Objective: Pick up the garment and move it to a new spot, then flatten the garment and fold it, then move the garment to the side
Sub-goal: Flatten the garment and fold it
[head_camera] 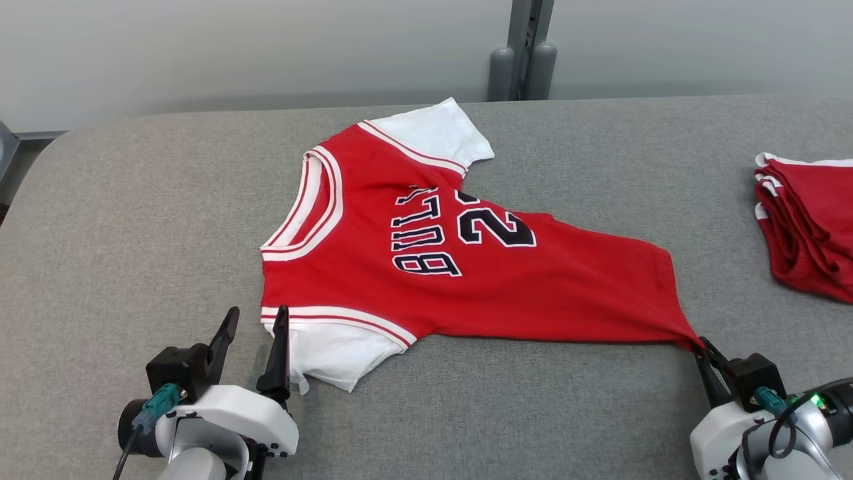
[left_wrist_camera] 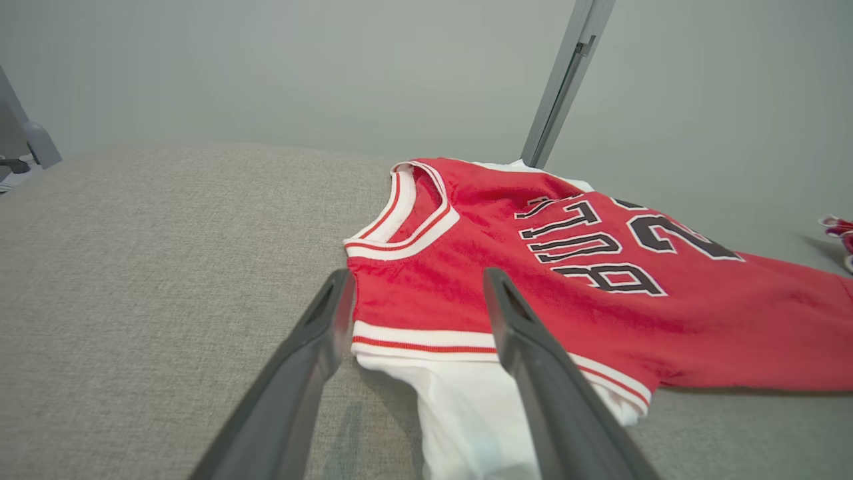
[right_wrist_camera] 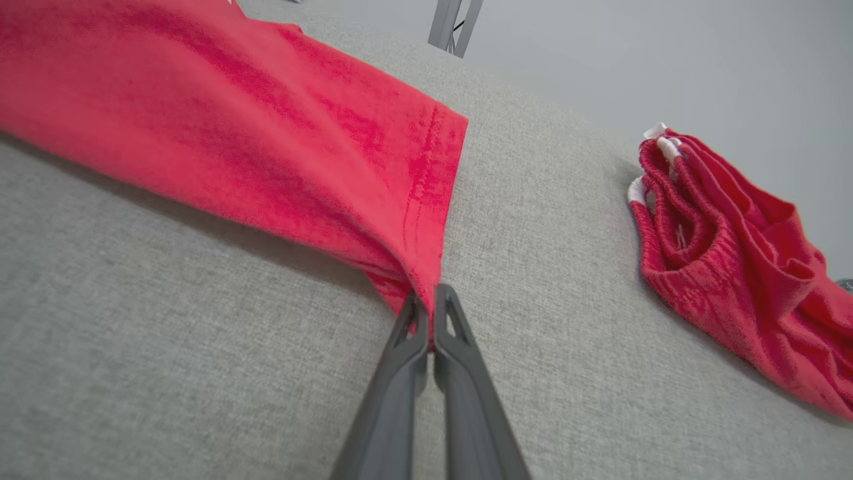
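Note:
The garment (head_camera: 466, 267) is a red jersey with white sleeves and dark lettering, spread on the grey table with its neck toward the left. My right gripper (head_camera: 701, 348) is shut on the garment's near hem corner; in the right wrist view the red cloth (right_wrist_camera: 300, 153) is pinched between the fingertips of that gripper (right_wrist_camera: 430, 308). My left gripper (head_camera: 256, 319) stands open at the near white sleeve (head_camera: 333, 357). In the left wrist view its fingers (left_wrist_camera: 526, 353) straddle the sleeve's striped edge on the garment (left_wrist_camera: 500, 280), just above the cloth.
A stack of folded red garments (head_camera: 810, 223) lies at the table's right edge, also seen as a red pile (right_wrist_camera: 726, 260). A grey post (head_camera: 523, 50) rises behind the table's far edge. Bare grey tabletop (head_camera: 133, 220) stretches to the left.

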Robot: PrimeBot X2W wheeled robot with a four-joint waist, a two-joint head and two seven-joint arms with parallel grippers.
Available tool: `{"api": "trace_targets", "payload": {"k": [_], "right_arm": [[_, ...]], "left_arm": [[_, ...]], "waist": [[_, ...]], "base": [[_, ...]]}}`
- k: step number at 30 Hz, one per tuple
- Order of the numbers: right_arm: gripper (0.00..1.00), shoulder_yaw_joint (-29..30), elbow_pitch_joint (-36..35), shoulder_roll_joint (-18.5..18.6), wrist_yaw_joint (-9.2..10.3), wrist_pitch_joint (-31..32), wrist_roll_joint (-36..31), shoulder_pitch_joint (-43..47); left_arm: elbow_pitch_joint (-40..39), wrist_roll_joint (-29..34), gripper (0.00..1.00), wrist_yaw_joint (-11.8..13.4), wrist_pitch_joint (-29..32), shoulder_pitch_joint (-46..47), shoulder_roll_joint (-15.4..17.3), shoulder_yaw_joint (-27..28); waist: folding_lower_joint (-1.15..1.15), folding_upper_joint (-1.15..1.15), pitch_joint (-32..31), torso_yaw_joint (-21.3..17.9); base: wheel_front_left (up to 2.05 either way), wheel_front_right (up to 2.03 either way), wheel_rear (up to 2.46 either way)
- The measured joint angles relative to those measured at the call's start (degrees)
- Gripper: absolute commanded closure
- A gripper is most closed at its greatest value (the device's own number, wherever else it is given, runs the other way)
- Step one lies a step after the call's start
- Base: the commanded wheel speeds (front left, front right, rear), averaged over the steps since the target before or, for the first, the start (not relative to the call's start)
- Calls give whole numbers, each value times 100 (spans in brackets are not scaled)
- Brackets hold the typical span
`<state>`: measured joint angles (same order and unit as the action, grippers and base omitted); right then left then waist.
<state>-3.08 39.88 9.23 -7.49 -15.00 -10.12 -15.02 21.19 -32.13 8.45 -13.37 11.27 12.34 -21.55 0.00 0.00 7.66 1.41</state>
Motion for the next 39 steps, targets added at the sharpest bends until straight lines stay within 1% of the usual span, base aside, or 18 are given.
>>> {"api": "trace_targets", "payload": {"k": [5, 8, 11, 15, 16, 17, 18, 19, 20, 21, 29, 34, 39], "right_arm": [[100, 102, -62, 12, -1, 0, 13, 173], [91, 155, -97, -16, -1, 0, 16, 268], [90, 235, -145, -44, -1, 0, 16, 357], [84, 360, -218, -73, -1, 0, 8, 414], [73, 388, -234, -87, -1, 0, 9, 420], [57, 411, -260, -98, -1, 0, 12, 434], [49, 422, -283, -107, 0, 0, 33, 456], [20, 433, -321, -121, 0, 0, 62, 488], [5, 454, -372, -143, -1, 1, 100, 521], [0, 480, -422, -159, -1, 0, 131, 549], [0, 809, -1017, -343, 0, 0, 439, 904], [0, 940, -1470, -430, 0, 0, 575, 971], [0, 993, -1816, -503, 0, -10, 625, 972]], "left_arm": [[-1, -30, 0, -3, 45, -30, 2, -31], [8, -49, 0, -3, 51, -46, 11, -33], [14, -79, 0, -3, 57, -54, 29, -30], [13, -93, 0, 4, 57, -78, 64, -10], [12, -110, 0, 19, 57, -82, 73, -7], [11, -123, 0, 19, 56, -83, 79, -2], [4, -124, 0, 20, 55, -87, 83, 0], [-8, -130, 0, 21, 51, -98, 82, 0], [-26, -132, 0, 26, 48, -123, 81, 0], [-45, -140, 0, 26, 46, -159, 80, -1], [-341, -155, 0, 97, 64, -529, 52, -127], [-475, -188, 0, 119, 248, -745, -23, -283], [-423, -334, 0, 119, 425, -826, -154, -353]], "waist": [[0, 0, -3, -102], [0, 0, -9, -137], [0, 0, -20, -158], [0, 0, -24, -183], [0, 0, -25, -188], [0, 0, -27, -193], [0, 0, -31, -197], [0, 0, -35, -201], [0, 0, -40, -205], [0, 0, -44, -207], [0, 0, -67, -204], [0, 0, -71, -185], [0, 0, -67, -150]], "base": [[0, 0, 0], [0, 0, 0], [0, 0, 0], [0, 0, 0], [0, 0, 0], [0, 0, 0], [0, 0, 0], [0, 0, 0], [0, 0, 0], [0, 0, 0], [0, 0, 0], [0, 0, 0], [0, 0, 0]]}}
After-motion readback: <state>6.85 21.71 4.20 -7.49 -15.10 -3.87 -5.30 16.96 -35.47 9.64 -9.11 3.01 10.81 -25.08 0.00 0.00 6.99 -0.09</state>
